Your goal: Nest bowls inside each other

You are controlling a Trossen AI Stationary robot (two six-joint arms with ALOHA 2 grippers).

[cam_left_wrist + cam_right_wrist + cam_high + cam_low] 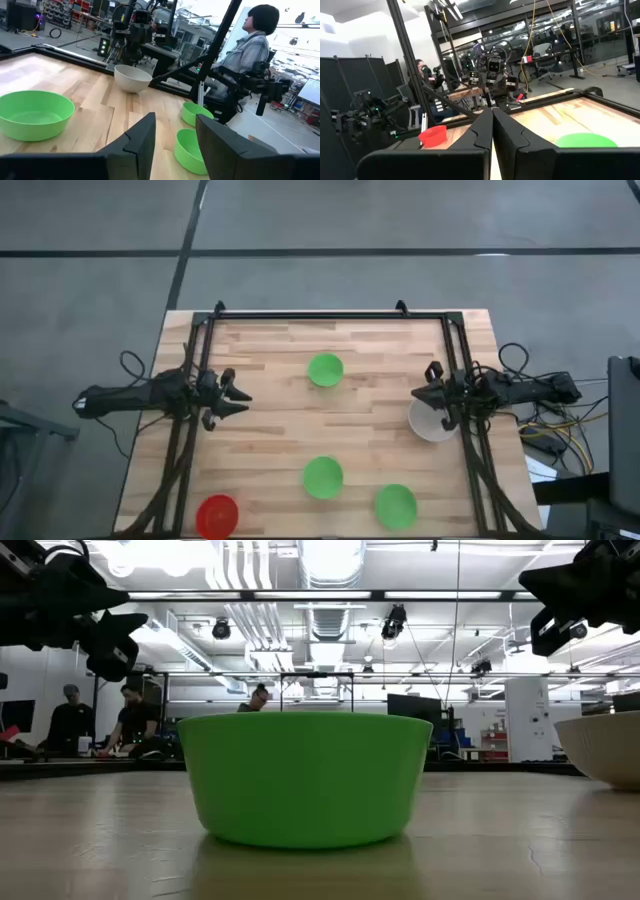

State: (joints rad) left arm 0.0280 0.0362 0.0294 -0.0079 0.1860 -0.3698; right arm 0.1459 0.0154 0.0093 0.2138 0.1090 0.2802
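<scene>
Pale white-grey bowl (430, 423) sits seemingly just under my shut right gripper (420, 391), while my left gripper (240, 396) hangs parted, well apart from three green bowls (325, 369) and the red bowl (217, 515), all empty and separate.

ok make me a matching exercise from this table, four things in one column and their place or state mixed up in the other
Column A
1. red bowl
2. white bowl
3. left gripper
4. right gripper

Column B
a. shut, empty
b. open, empty
c. near-left corner of the table in the high view
d. under the right arm's wrist

Pairs: 1-c, 2-d, 3-b, 4-a
</scene>
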